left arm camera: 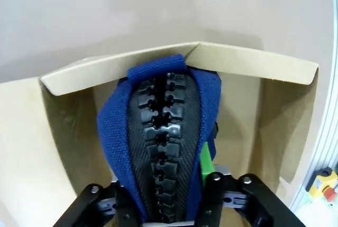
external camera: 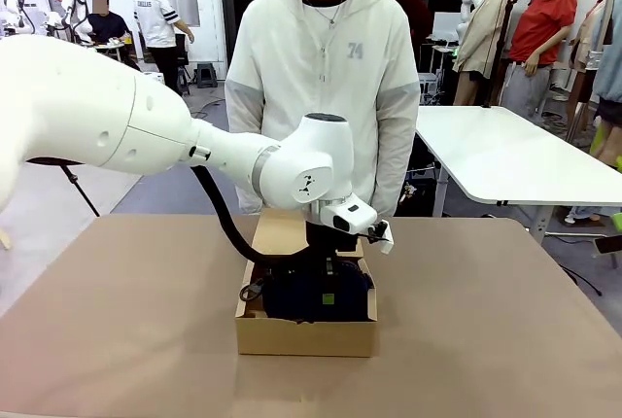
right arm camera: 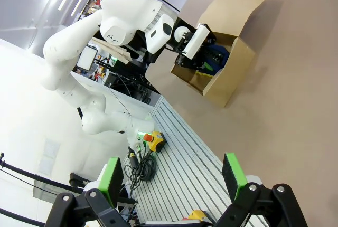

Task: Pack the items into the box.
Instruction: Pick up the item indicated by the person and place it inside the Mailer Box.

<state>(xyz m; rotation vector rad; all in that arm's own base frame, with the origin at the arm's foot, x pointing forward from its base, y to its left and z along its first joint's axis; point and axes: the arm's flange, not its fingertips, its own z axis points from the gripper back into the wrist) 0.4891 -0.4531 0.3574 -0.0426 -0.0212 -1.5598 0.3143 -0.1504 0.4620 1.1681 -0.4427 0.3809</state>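
**Left gripper** [left arm camera: 163, 208], seen along its own fingers: the jaws are clenched on the navy blue pouch [left arm camera: 158, 126], one finger on each flank, with a green pad [left arm camera: 205, 159] pressed against the fabric. The pouch stands on edge. Its black zipper [left arm camera: 161, 132] faces the camera, and its blue webbing loop [left arm camera: 156, 68] is at the far end, close by the box wall. The pouch lies inside the cardboard box [left arm camera: 264, 66], whose brown walls rise around it.

**Front view:** the left gripper [external camera: 326, 294] reaches down into the open box [external camera: 306, 338], with the dark pouch [external camera: 301, 299] below the rim. The lid flap [external camera: 280, 231] is folded back toward the person [external camera: 321, 78], who stands just behind the box at the far edge of the table [external camera: 505, 330]. The left arm [external camera: 146, 121] enters from picture left.

**Right gripper** [right arm camera: 171, 179]: the jaws are spread wide with nothing between the green pads [right arm camera: 113, 177], well apart from the box [right arm camera: 232, 68].
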